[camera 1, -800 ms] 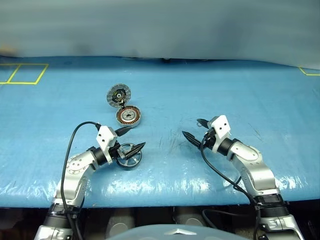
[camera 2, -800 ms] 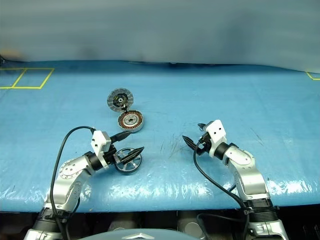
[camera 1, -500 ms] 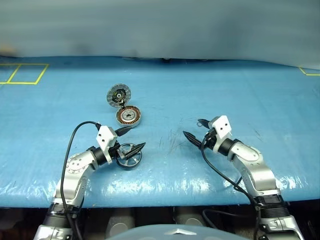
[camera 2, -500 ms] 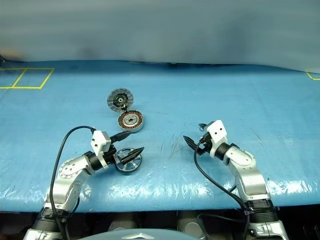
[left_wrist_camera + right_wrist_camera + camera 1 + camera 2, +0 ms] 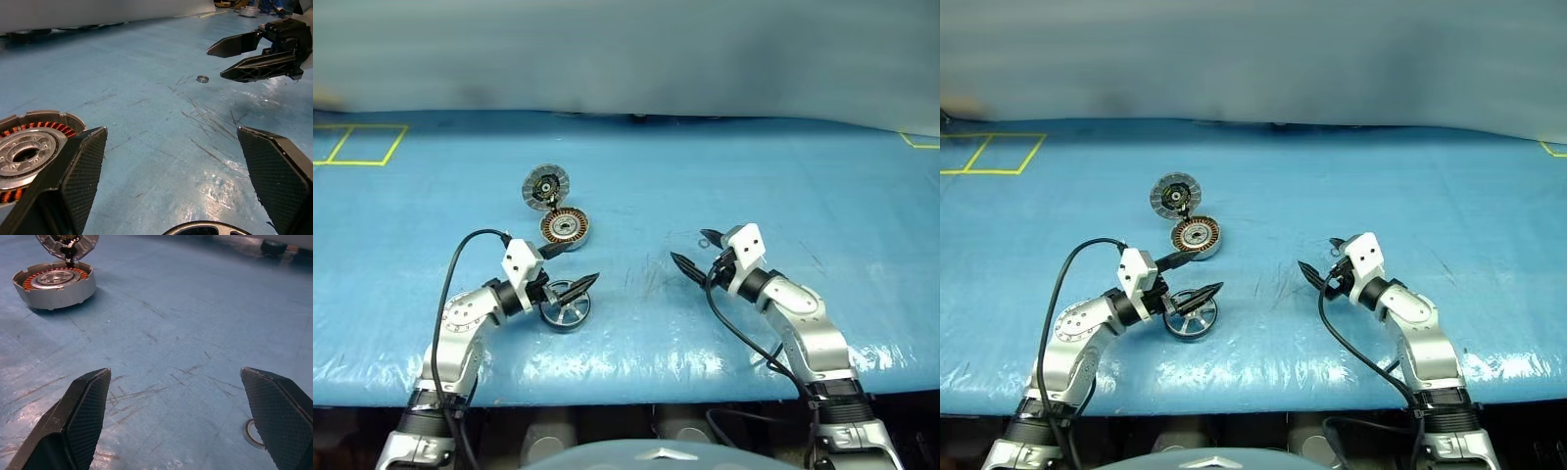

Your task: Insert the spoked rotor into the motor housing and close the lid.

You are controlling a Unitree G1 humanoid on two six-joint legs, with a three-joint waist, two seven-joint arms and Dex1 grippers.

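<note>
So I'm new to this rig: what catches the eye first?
The round silver motor housing with copper-orange coils sits mid-table, its hinged silver lid standing open behind it. Nearer, the small silver spoked rotor lies beneath the open left gripper's black fingers; the open right gripper hovers apart.

Spoked rotor (image 5: 565, 309) lies before motor housing (image 5: 565, 227).

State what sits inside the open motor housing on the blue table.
Inside the motor housing: a ring of copper-orange coils around a silver centre. The spoked rotor lies outside it. The lid stands open; anything beneath the coils is hidden.
</note>
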